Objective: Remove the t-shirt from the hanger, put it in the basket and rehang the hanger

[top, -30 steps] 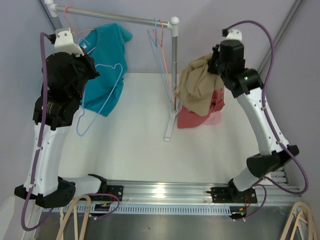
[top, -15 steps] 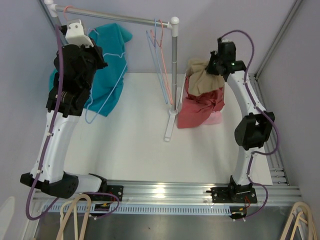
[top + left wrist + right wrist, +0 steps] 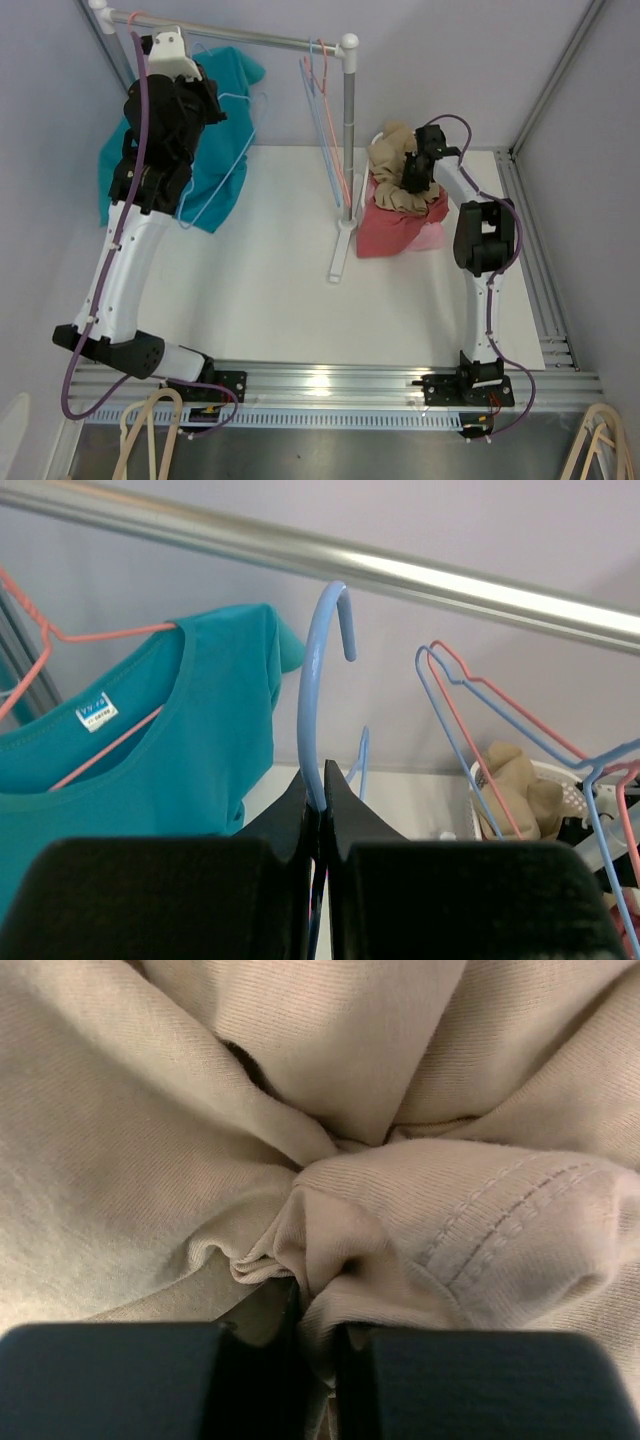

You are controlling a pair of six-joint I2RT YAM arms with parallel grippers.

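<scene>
Left gripper (image 3: 320, 805) up high at the far left, close under the rail (image 3: 450, 580). Jaws clamped tight on the neck of the blue hanger (image 3: 312, 680), pads pressed together with only the wire between them. Hook stands upright above the fingers, its curve just below the rail in the wrist view; cannot tell whether it touches.

From above, the left gripper (image 3: 190, 95) sits in front of the rail (image 3: 270, 40), and the blue hanger (image 3: 235, 150) trails down from it, its wire frame lying across the front of the teal t-shirt (image 3: 215, 205).

Teal t-shirt (image 3: 150, 740) hangs from the rail on a pink hanger (image 3: 60, 632), just left of the held hook, white neck label showing.

Spare hangers (image 3: 325, 110), blue and pink, bunched at the rail's right end beside the post.

Right gripper (image 3: 415, 170) reached far across to the right of the post, down on the beige t-shirt (image 3: 390, 165). That shirt is heaped on top of red cloth (image 3: 385, 230), well apart from the blue hanger and the whole rail's width from the left gripper.

Right wrist view: right gripper (image 3: 318, 1345) with jaws nearly together, a thin fold of the beige t-shirt (image 3: 330, 1080) pinched in the narrow gap. Crumpled fabric fills the frame, a stitched hem to the right of the pinch
</scene>
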